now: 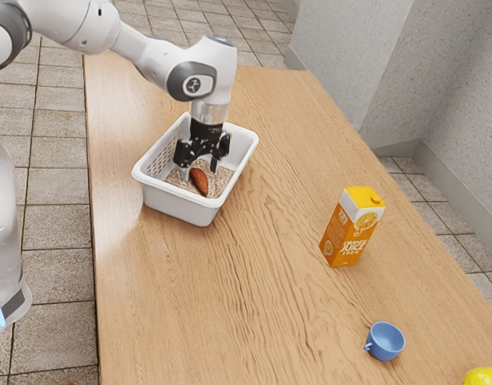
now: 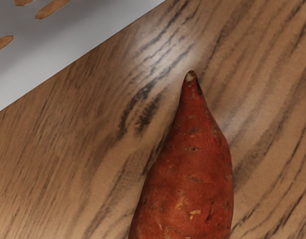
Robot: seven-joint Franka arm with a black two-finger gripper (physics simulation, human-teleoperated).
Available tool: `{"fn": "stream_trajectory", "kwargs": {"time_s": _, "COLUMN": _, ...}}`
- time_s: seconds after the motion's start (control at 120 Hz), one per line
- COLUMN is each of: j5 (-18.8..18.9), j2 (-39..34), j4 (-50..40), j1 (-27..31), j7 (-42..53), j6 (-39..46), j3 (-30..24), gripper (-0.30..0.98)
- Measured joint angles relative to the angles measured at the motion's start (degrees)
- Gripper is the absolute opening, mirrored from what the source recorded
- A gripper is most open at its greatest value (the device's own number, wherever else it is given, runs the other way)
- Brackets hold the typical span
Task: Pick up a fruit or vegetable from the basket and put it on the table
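The exterior view takes in the black gripper (image 1: 199, 172) reaching down into a white basket (image 1: 179, 206), its two fingers spread apart, with the sweet potato (image 1: 199, 181) inside the basket, low between them. It also gives the pale wooden table (image 1: 270, 257), a boxy orange and white juice carton (image 1: 349, 231), a smooth, rounded blue cup (image 1: 386, 342) and a bright yellow rounded thing (image 1: 482, 378) at the table's near edge. The wrist view brings out the sweet potato's rough, red-brown skin, flecked with tan and tapering to a blunt tip, beside streaky dark wood grain and the basket's smooth wall with its rounded slots
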Motion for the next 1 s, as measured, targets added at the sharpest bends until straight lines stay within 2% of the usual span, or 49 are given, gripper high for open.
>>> {"fn": "stream_trajectory", "kwargs": {"time_s": 0.717, "j5": -0.51, "j2": 5.03, "j4": 0.91, "j1": 0.06, "j7": 4.98, "j6": 3.55, "j3": -0.09, "gripper": 0.68}}
{"fn": "stream_trajectory", "kwargs": {"time_s": 0.783, "j5": -0.55, "j2": 5.06, "j4": 0.92, "j1": 0.09, "j7": 5.19, "j6": 3.62, "j3": -0.1, "gripper": 0.63}}
{"fn": "stream_trajectory", "kwargs": {"time_s": 0.85, "j5": -0.7, "j2": 5.09, "j4": 0.93, "j1": 0.14, "j7": 5.27, "j6": 3.57, "j3": -0.09, "gripper": 0.52}}
{"fn": "stream_trajectory", "kwargs": {"time_s": 0.967, "j5": -0.84, "j2": 5.0, "j4": 0.93, "j1": 0.12, "j7": 5.08, "j6": 3.35, "j3": -0.1, "gripper": 0.48}}
{"fn": "stream_trajectory", "kwargs": {"time_s": 1.0, "j5": -0.85, "j2": 4.85, "j4": 0.93, "j1": -0.03, "j7": 5.01, "j6": 3.27, "j3": -0.09, "gripper": 0.44}}
